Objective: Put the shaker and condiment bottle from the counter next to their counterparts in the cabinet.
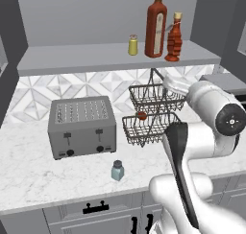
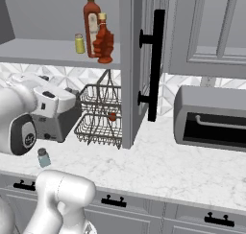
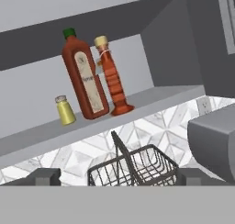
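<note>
My pincer (image 3: 117, 175) is spread wide with nothing between its tips, which rise at the two lower corners of the hand view, looking up at the cabinet (image 3: 174, 48) over the wire basket rack (image 3: 133, 165).

On the cabinet's shelf board (image 1: 86, 58) the condiment bottle (image 1: 174, 38) stands upright, just beside the tall dark-red sauce bottle (image 1: 155, 28) on the side toward the dark side panel (seen edge-on from my hand, it looks like a stack of ridges under its tan cap). The small yellow shaker (image 1: 133, 45) stands on the sauce bottle's other side, a little apart from it.

The shaker (image 1: 117, 170) is still down on the counter (image 1: 38, 180), upright, below the cabinet and in front of the toaster (image 1: 82, 126), near the counter's front edge. The two-tier basket rack sits beside the toaster, under the shelf.
</note>
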